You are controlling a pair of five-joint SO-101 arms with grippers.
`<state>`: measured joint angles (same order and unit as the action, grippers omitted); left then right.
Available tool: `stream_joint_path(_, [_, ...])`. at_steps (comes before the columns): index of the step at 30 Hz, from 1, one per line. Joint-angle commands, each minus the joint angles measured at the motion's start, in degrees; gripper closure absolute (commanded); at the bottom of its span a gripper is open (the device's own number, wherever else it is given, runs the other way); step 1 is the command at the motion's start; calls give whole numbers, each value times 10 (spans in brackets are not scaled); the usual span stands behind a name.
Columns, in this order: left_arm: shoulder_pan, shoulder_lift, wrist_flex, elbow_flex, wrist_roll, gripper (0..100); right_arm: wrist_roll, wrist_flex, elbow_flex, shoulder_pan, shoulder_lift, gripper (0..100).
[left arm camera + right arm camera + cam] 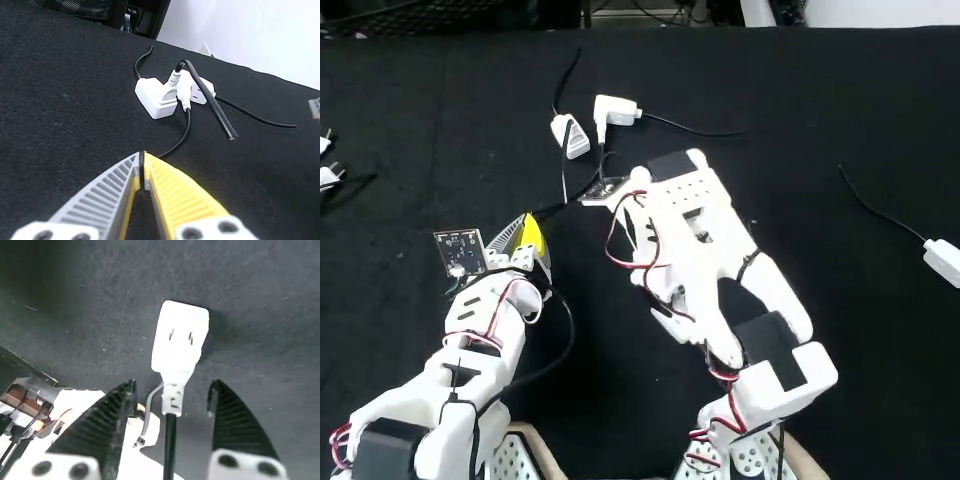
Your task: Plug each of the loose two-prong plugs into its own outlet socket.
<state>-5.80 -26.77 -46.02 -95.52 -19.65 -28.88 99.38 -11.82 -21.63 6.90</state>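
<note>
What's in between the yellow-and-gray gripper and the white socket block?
Just a black cord, seen in the left wrist view: it runs from the shut tips of the left gripper over bare black cloth up to a plug at the white socket block.

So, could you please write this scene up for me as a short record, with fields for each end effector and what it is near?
left end effector: grey and yellow fingers shut; a thin black cord runs up to their tips, grip on it unclear
right end effector: black fingers open, one on either side of the white two-slot outlet socket, not touching it
socket state: both slots empty, face towards the wrist camera
surface: black cloth table
</note>
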Motion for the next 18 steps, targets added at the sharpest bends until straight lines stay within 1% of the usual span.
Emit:
stream_joint_path(1, [-3,-3,3,-8,1,970,5,-2,0,5,-24,787])
stream_joint_path(4, [-3,-3,3,-8,1,970,5,-2,0,5,-24,796])
stream_joint_path(8, [-3,-3,3,-8,1,970,5,-2,0,4,-24,878])
stream_joint_path(10, [-3,-3,3,-8,1,970,5,-2,0,4,-24,899])
stream_joint_path(17, [-3,-3,3,-8,1,970,5,-3,0,4,-23,910])
stream_joint_path(18, [-3,-3,3,-8,1,970,5,-3,0,4,-23,923])
